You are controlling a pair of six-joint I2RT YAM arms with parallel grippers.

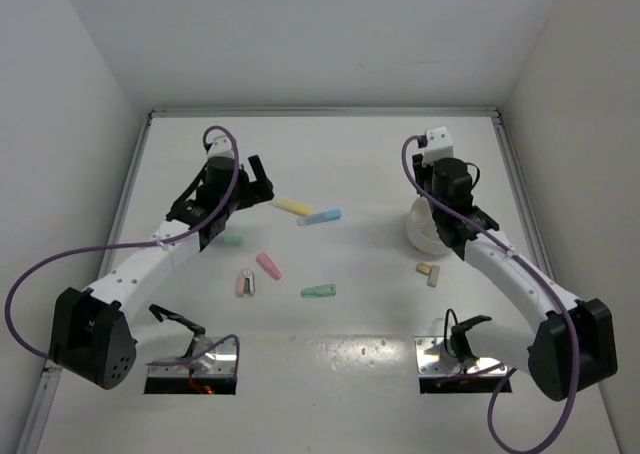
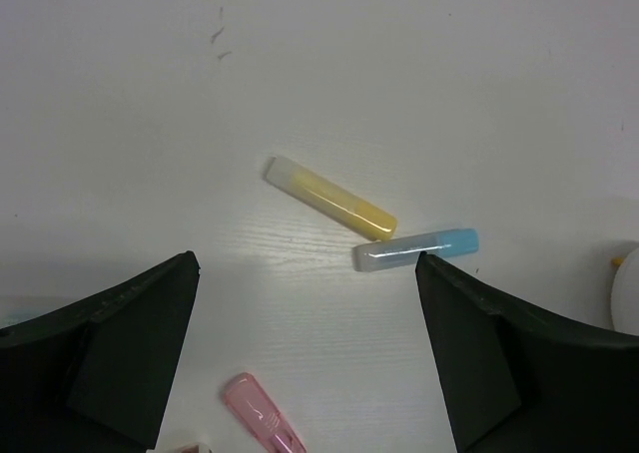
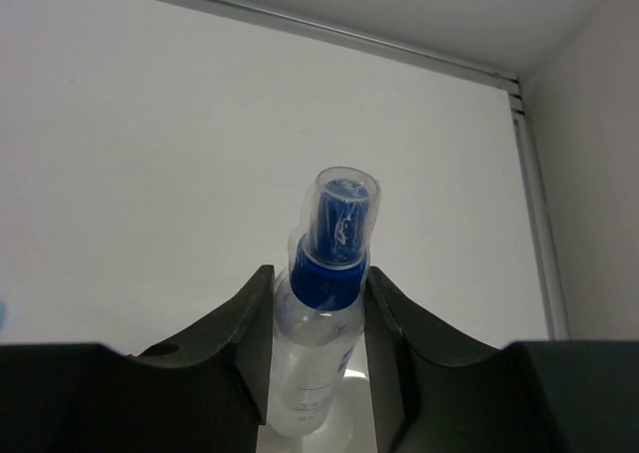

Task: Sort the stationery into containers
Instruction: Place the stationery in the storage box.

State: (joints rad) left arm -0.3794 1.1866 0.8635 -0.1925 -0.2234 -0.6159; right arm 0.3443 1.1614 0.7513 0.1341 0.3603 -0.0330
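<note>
My right gripper (image 3: 318,278) is shut on a clear bottle with a blue cap (image 3: 321,345), held upright, its base over the round white tub (image 3: 344,435). From above, that gripper (image 1: 440,212) hangs over the tub (image 1: 420,230) at the right. My left gripper (image 2: 306,263) is open and empty above the table, left of centre (image 1: 258,186). Just ahead of it lie a yellow stick (image 2: 329,198) and a pale blue stick (image 2: 416,249), with a pink stick (image 2: 262,413) near the lower edge.
Loose pieces lie across the table middle: a green stick (image 1: 231,240), a pink stick (image 1: 268,265), a pink-and-white piece (image 1: 246,283), another green stick (image 1: 318,292). Small tan blocks (image 1: 429,272) sit below the tub. White walls enclose the table.
</note>
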